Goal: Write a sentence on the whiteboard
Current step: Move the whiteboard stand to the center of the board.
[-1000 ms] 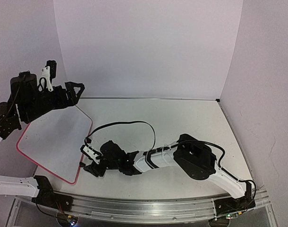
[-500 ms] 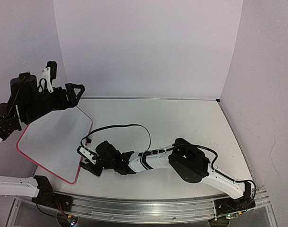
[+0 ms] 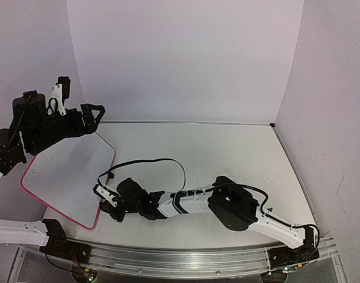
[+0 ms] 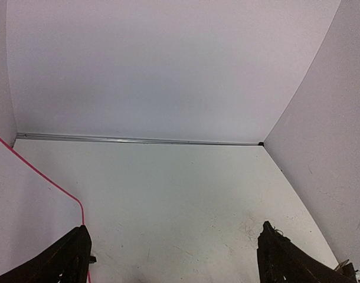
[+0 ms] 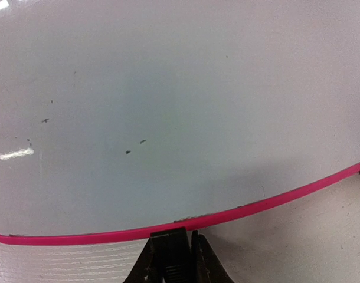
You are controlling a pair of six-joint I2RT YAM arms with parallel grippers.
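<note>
The whiteboard (image 3: 65,177) leans against the wall on the left side of the table (image 3: 227,147). I think it is thin, stiff and light, with a shiny top that would slip under a push. The best place to hold it is the pink rim (image 5: 239,209), and the right gripper (image 3: 107,206) is low at the near right edge there, its fingers close together, but I cannot tell if they pinch anything. The left gripper (image 3: 100,117) hangs wide open above the far corner, holding nothing.
</note>
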